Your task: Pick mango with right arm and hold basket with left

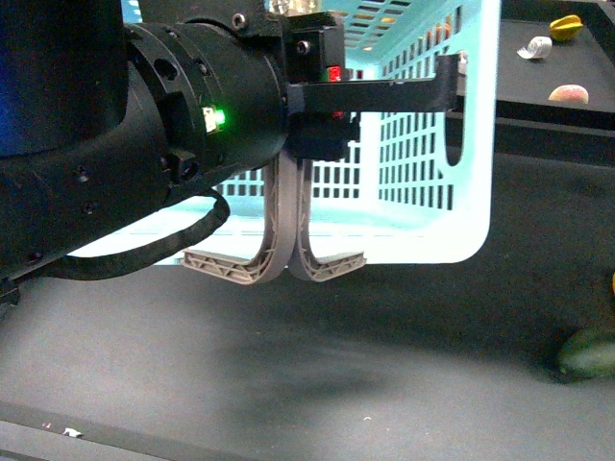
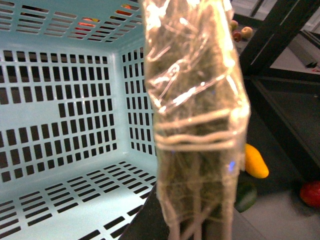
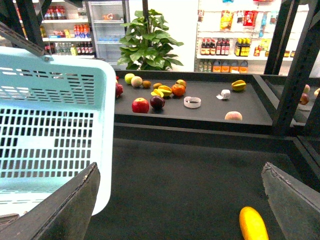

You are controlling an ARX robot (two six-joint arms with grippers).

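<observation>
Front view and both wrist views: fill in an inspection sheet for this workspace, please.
Surface: dark matte table, white scrap at its near edge.
Job's things: turquoise basket tipped, opening toward the robot; mango on the table, untouched.
Clutter: dark green fruit and red fruit near the mango.
Grippers: left gripper at the basket's side wall, grip unclear; right gripper open, empty.
Cables: black cable looping under the left arm.
Surroundings: back shelf with loose fruit; potted plant; bottle shelves.

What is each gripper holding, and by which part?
Right gripper: nothing, open, mango untouched. Left gripper: at the basket, yet whether and where it grips cannot be told.
</observation>
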